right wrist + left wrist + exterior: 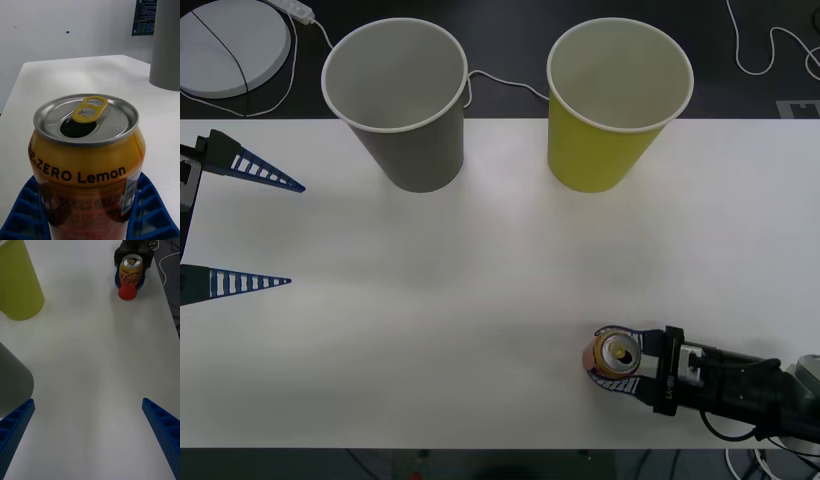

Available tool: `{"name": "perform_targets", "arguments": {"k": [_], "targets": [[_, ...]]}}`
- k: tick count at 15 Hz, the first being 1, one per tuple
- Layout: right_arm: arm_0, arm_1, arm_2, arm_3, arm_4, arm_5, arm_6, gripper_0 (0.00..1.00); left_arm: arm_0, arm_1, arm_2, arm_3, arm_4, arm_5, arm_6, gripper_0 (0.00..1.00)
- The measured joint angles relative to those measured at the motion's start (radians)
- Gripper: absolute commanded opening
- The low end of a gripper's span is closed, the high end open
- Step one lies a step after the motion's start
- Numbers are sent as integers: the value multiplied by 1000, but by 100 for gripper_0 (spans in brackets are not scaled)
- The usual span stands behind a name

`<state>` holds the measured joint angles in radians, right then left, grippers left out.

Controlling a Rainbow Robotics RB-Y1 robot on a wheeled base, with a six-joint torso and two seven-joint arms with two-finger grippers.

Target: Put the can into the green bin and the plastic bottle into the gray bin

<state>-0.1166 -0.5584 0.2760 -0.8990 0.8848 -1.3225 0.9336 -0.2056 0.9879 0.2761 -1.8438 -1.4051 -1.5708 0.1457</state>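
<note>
The right gripper [612,357] sits low at the near-right part of the white table [480,300], w/ its arm reaching in roughly level from the right edge, wrist & black body trailing behind toward that edge. Its blue ribbed fingers [26,210] wrap the can [618,352] on both sides, pressed against the can's lower body, so the claw is closed around the can. The can stands upright on the table btwn the fingers, gold-silver top up, pull-tab opening showing; orange-red body w/ "ZERO Lemon" print in the right wrist view [88,165]. From the left wrist view the same can [130,277] shows upright w/ the right gripper [129,279] hugging it from behind.

Ahead of that claw & well apart from it, toward the far table edge, stands the green bin [615,105], upright, mouth open. The gray bin [402,105] stands beside the green one, further off to the claw's left, also upright.

The left gripper [265,230] hangs at the left edge of the table, arm pointing inward across the surface, fingers spread wide w/ nothing btwn them. In its own view the two blue fingertips [18,420] sit far apart over bare table; gray bin wall [13,382] is just beside one of them, green bin [18,281] further out.
</note>
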Motion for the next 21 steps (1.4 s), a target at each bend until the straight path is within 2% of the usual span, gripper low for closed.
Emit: {"name": "perform_targets", "arguments": {"k": [6, 9, 11, 17, 21], "targets": [[-3, -15, -2, -40, 13, 4, -41, 0, 0, 0, 0, 0, 0, 0, 0, 100], [36, -57, -54, -189, 102, 36, -180, 0, 0, 0, 0, 0, 0, 0, 0, 100], [88, -84, -120, -333, 186, 57, -308, 0, 0, 0, 0, 0, 0, 0, 0, 100], [283, -103, -390, -846, 510, 69, -841, 0, 0, 0, 0, 0, 0, 0, 0, 100], [344, -104, -497, -1077, 653, 56, -1166, 0, 0, 0, 0, 0, 0, 0, 0, 100]]}}
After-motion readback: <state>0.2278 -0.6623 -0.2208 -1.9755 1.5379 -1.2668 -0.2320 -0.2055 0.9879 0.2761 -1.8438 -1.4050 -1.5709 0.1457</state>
